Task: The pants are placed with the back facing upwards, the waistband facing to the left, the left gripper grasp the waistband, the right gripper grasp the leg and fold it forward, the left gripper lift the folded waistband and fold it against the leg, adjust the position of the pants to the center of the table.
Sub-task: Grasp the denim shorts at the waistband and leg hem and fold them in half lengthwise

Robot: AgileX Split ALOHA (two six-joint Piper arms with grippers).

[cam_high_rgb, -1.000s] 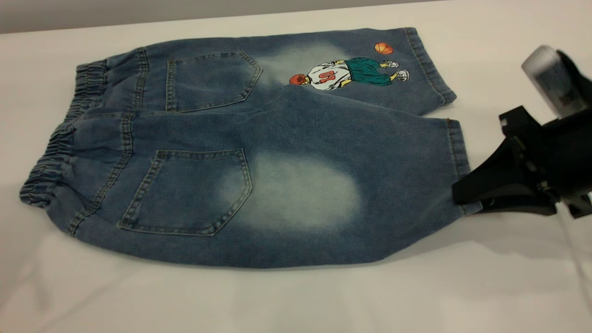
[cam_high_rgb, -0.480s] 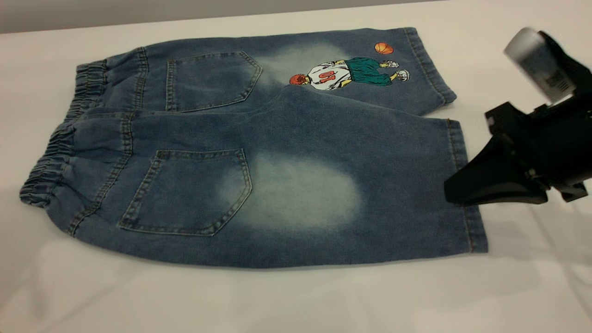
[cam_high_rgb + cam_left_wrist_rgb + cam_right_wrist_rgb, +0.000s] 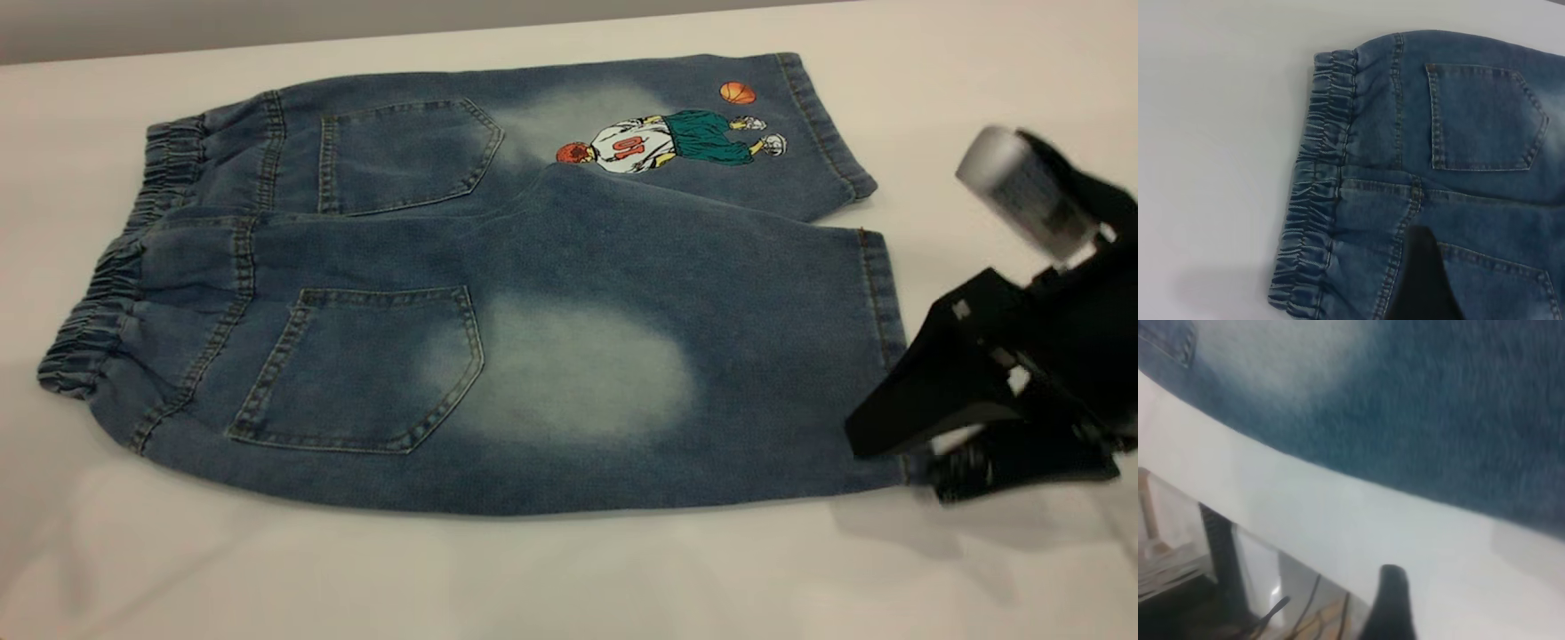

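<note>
The pants (image 3: 498, 293) are laid flat, back side up, on the white surface (image 3: 533, 578), with the waistband (image 3: 116, 267) at the exterior view's left. Two patch pockets (image 3: 364, 369) are seen, and two legs. The plain leg (image 3: 711, 356) lies nearest the camera; the other carries a basketball-player print (image 3: 667, 142). The right claw (image 3: 898, 449) is set at the plain leg's hem corner, its fingers spread, one above the cloth. Of the left claw (image 3: 1421, 280) only one dark finger is shown over the denim near the waistband; whether it is spread cannot be told.

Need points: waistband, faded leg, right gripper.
waistband (image 3: 98, 293): exterior view, gathered elastic edge.
leg (image 3: 569, 369): exterior view, pale faded oval.
right gripper (image 3: 925, 449): exterior view, between the fingertips at the hem corner.
</note>
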